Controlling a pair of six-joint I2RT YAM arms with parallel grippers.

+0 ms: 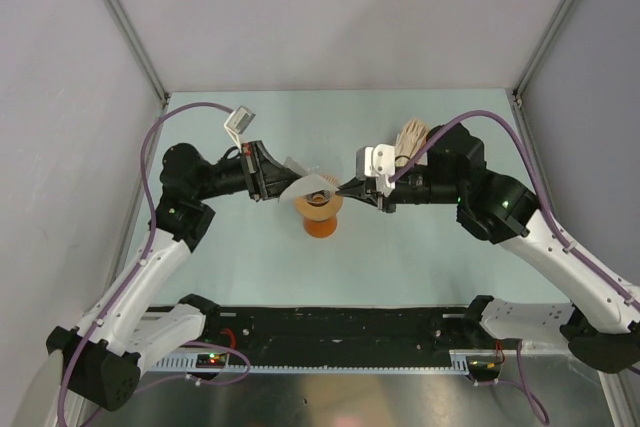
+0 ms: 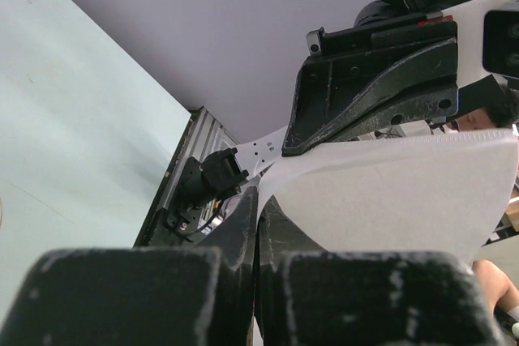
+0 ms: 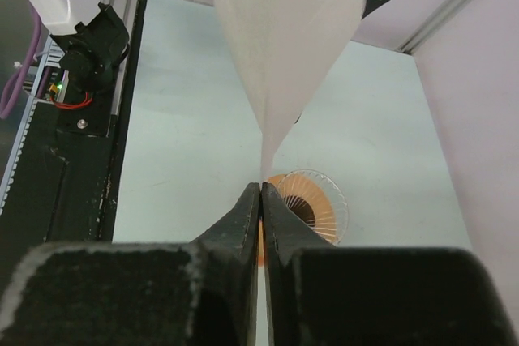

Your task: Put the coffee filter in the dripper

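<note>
The coffee filter is a thin white paper cone held in the air between both grippers, high above the dripper. The dripper is a round tan-orange ribbed funnel with a dark centre hole on an orange base. My left gripper is shut on the filter's left edge; the paper runs out from between its fingers. My right gripper is shut on the filter's pointed tip. In the right wrist view the filter fans out ahead of that gripper, with the dripper below and slightly right.
A tan-and-white ribbed stack of filters lies behind the right wrist at the back. A black rail runs along the near edge. Metal frame posts and grey walls close in the left, right and back.
</note>
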